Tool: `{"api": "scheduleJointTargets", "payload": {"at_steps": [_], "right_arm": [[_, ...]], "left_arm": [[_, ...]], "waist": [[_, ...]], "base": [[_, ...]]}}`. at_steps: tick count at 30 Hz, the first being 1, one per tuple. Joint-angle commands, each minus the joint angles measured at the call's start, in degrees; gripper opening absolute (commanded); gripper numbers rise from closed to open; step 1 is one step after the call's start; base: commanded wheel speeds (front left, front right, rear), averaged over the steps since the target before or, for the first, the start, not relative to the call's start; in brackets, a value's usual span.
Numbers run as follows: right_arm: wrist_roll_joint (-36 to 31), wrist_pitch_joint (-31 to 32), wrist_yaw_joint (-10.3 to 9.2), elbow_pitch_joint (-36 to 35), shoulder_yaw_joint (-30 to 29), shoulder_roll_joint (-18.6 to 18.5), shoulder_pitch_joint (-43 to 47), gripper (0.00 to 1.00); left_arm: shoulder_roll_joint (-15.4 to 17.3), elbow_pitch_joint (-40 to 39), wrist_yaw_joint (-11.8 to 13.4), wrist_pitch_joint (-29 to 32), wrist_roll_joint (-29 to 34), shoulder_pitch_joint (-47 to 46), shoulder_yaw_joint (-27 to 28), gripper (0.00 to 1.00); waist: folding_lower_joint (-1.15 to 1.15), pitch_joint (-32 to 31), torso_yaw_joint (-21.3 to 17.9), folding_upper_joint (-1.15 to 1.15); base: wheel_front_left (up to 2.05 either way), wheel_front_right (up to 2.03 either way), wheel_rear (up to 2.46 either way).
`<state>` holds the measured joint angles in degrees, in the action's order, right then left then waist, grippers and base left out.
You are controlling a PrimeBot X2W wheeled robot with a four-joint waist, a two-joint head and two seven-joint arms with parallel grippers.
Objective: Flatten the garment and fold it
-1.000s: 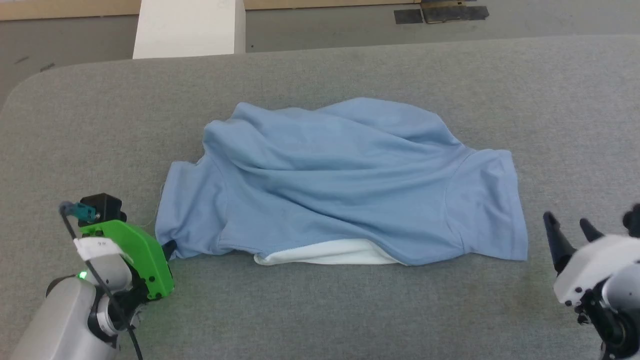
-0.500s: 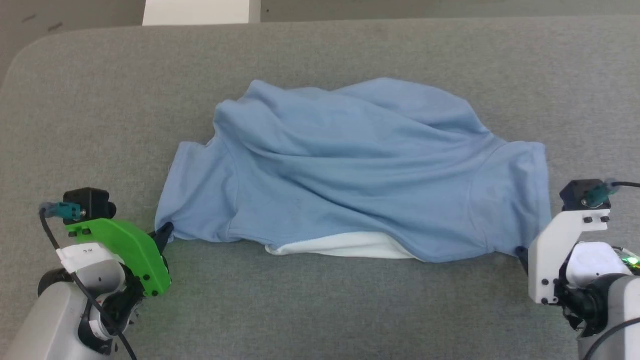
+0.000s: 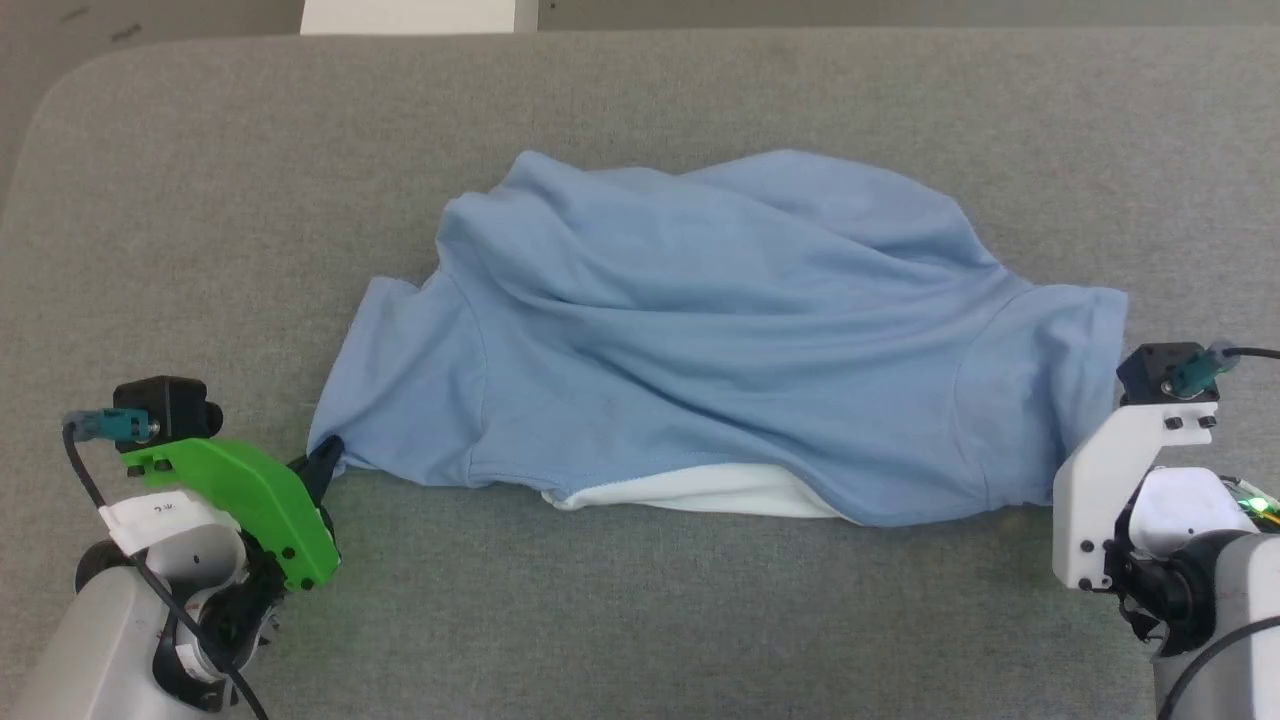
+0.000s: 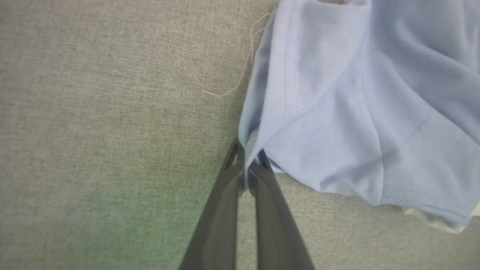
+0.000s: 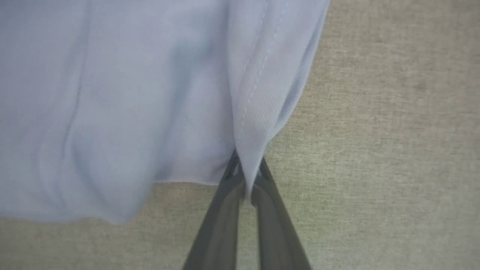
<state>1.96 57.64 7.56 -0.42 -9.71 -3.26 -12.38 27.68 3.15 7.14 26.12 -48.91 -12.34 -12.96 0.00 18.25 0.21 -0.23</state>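
As arms lie low (flanking the garment), left gripper pinches 1 sleeve; right gripper the other.

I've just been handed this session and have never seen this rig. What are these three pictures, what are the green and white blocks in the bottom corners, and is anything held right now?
The wide picture comes from a camera on the robot's head, looking down at a grey fabric-covered surface. The green block at lower left and the white block at lower right sit on the wrists of its two arms, and each arm ends in a two-fingered tool. The other two pictures come from cameras on those wrists, looking along the dark fingers.

On the surface lies a rumpled light blue shirt, with a white inner layer showing at its near edge. The left tool is shut on the corner of one sleeve. The right tool is shut on the hem of the other sleeve. So the shirt is held at both ends.
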Motion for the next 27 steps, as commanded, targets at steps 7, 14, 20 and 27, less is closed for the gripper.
{"api": "scheduleJointTargets", "payload": {"at_steps": [7, 14, 20, 27], "right_arm": [[6.72, -4.36, -0.08, -3.66, -1.54, 0.38, -3.43, 0.00], [13.85, -5.27, -0.08, -5.99, -2.43, -0.53, -11.64, 0.00], [17.82, -4.94, -0.08, -6.01, -2.51, -3.71, -19.56, 0.00], [18.94, -9.21, -0.08, -4.83, -4.54, -5.51, -28.41, 0.00]], "left_arm": [[-2.16, -1.01, -0.94, -1.41, -3.67, -0.91, 1.90, 0.00], [-3.29, -2.85, -1.04, -0.73, -5.87, -9.09, 3.55, 0.00], [-3.88, -2.28, 0.05, -1.22, -4.52, -18.38, 3.90, 0.00], [-4.09, -0.15, 0.74, -3.29, -2.87, -28.45, 5.08, 0.00]], "waist": [[0.00, -6.75, -1.01, 0.23], [0.00, -13.43, -1.37, 0.23], [0.00, -17.65, -1.36, 0.23], [0.00, -19.96, -1.26, 0.23]], "base": [[0.00, 0.00, 0.00], [0.00, 0.00, 0.00], [0.00, 0.00, 0.00], [0.00, 0.00, 0.00]]}}
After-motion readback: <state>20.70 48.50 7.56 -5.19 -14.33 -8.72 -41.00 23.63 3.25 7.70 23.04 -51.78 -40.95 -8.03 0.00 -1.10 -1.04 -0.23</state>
